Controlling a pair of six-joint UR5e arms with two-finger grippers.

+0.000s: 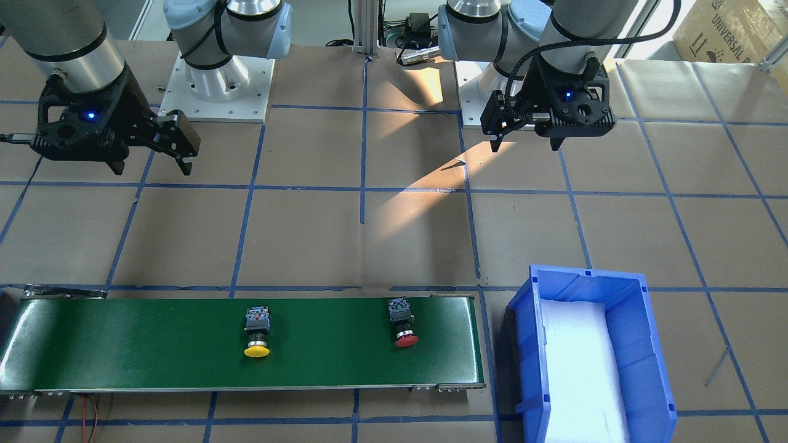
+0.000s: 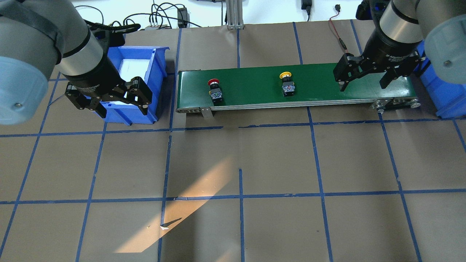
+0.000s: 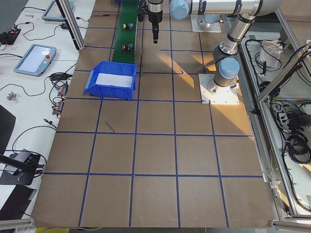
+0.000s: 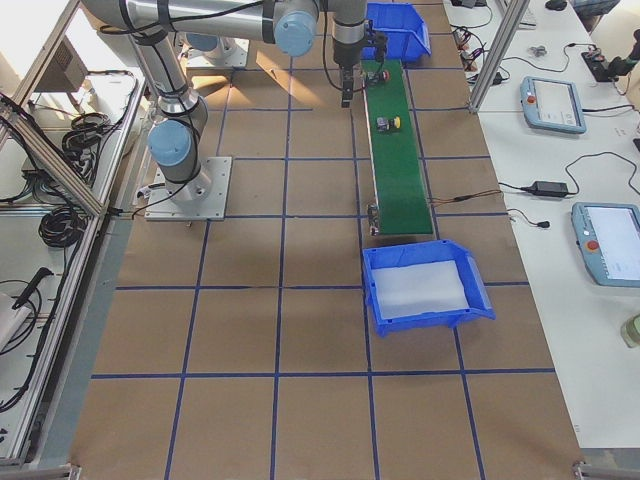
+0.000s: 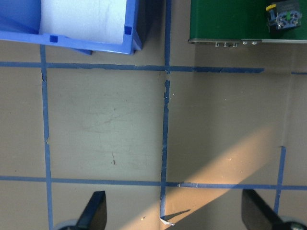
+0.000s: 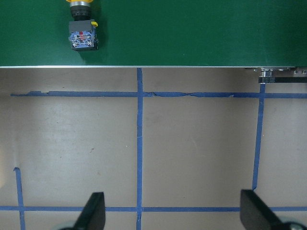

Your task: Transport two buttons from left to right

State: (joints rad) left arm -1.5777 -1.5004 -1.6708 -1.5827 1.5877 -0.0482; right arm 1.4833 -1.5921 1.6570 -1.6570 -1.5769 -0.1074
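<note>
Both jaws released, left gripper (image 2: 123,111) is hovering at the conveyor belt's (image 2: 255,78) nine o'clock, right gripper (image 2: 363,86) at three; red button (image 2: 214,90) and yellow button (image 2: 287,84) are lying on it.

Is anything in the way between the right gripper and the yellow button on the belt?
Nothing visible does. Between the right gripper and the yellow button there is only bare belt and table; the red button lies beyond it.

Red button (image 1: 403,324), yellow button (image 1: 257,332) — apart on green belt (image 1: 123,344)
</note>
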